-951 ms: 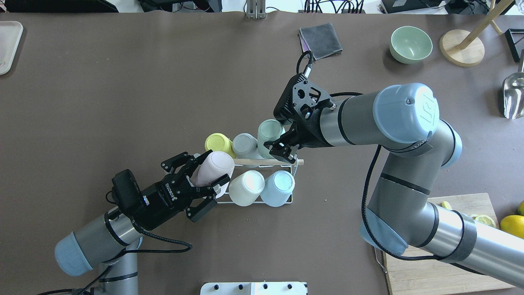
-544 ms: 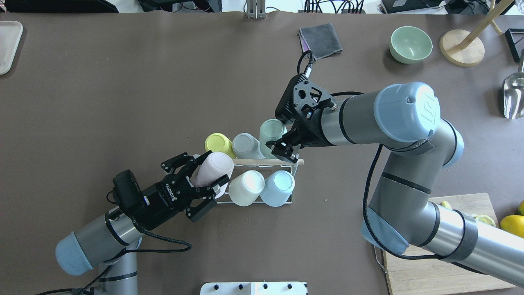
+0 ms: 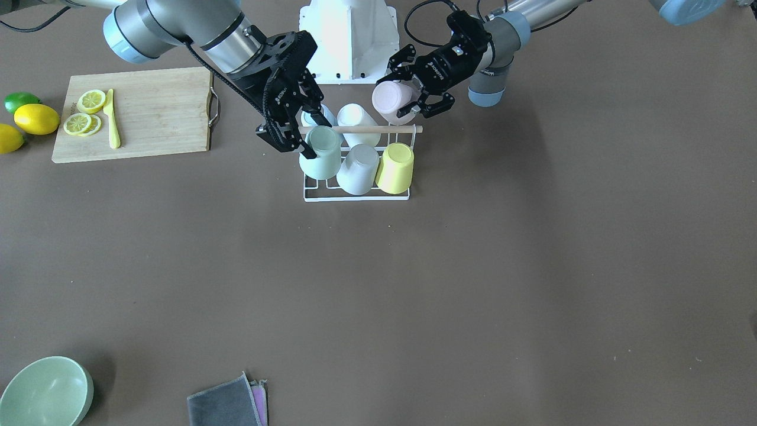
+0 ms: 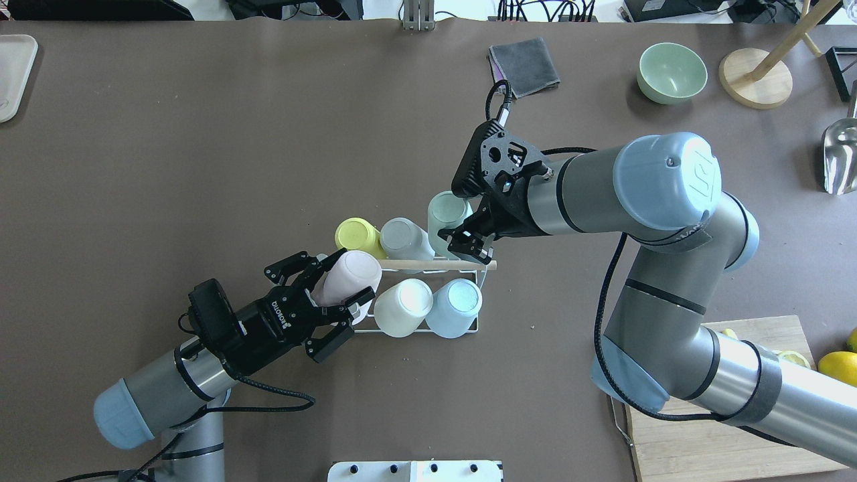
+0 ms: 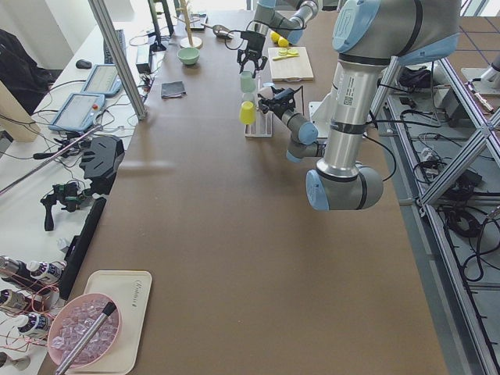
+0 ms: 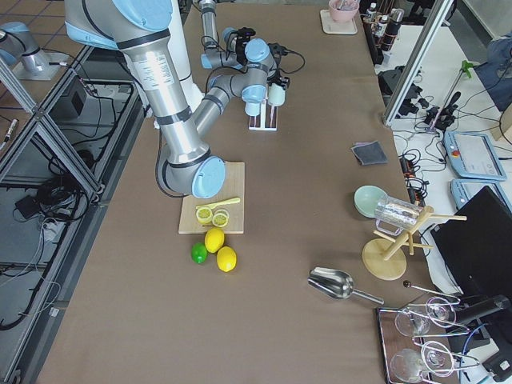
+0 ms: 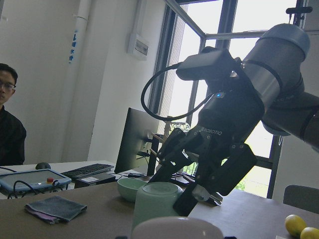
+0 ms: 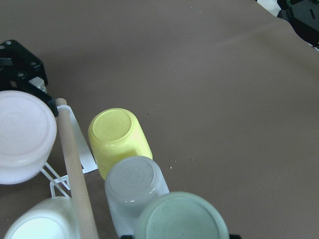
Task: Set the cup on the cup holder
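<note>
The cup holder (image 4: pixel 477 320), a white wire rack with a wooden rod (image 4: pixel 438 265) across its top, stands mid-table. A yellow cup (image 4: pixel 358 234), a grey cup (image 4: pixel 400 238), a white cup (image 4: pixel 402 306) and a light blue cup (image 4: pixel 455 306) sit upside down on it. My left gripper (image 4: pixel 341 278) is shut on a pale pink cup (image 4: pixel 349 273), tilted over the rack's left end; it also shows in the front view (image 3: pixel 388 96). My right gripper (image 4: pixel 465 244) is shut on a pale green cup (image 4: pixel 446 209) at the rack's far right corner, also in the front view (image 3: pixel 322 155).
A wooden cutting board (image 3: pixel 154 112) with lemon slices and a knife lies by my right arm's base, lemons (image 3: pixel 35 118) beside it. A grey cloth (image 4: pixel 524 63), a green bowl (image 4: pixel 671 72), a wooden stand (image 4: pixel 756 77) and a metal scoop (image 4: pixel 840 157) sit at the far right.
My right gripper has shifted slightly right with the pale green cup. My left gripper and the pink cup have barely moved.
</note>
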You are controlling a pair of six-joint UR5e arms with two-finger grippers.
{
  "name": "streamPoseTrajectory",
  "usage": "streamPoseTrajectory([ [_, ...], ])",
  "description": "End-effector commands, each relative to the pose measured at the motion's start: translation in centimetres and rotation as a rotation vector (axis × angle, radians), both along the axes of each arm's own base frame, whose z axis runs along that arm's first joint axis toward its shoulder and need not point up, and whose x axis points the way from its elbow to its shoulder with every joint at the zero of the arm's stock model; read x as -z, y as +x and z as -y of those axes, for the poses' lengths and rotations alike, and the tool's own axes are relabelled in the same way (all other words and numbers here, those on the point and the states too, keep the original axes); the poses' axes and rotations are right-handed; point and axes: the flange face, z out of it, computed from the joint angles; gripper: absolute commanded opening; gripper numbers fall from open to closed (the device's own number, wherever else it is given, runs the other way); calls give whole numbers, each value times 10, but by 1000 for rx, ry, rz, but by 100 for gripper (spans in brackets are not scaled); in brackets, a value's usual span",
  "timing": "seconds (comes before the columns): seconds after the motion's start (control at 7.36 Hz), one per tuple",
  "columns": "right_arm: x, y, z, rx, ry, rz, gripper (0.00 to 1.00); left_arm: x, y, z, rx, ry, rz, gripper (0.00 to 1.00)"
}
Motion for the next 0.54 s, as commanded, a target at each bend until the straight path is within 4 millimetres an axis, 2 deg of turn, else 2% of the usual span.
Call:
streamPoseTrajectory([
  [0.0,-1,0,0,-2,-1,1,100,-7,-1,0,1,-1,7,0],
  [0.14,-1,0,0,-2,0,0,100,-12,-1,-1,-2,-2,10,20],
  [0.27,-2,0,0,-2,-1,-1,100,-20,-2,-2,-1,-4,26,75],
  [0.41,-2,0,0,-2,-1,-2,100,-22,-3,-2,3,-1,32,97],
])
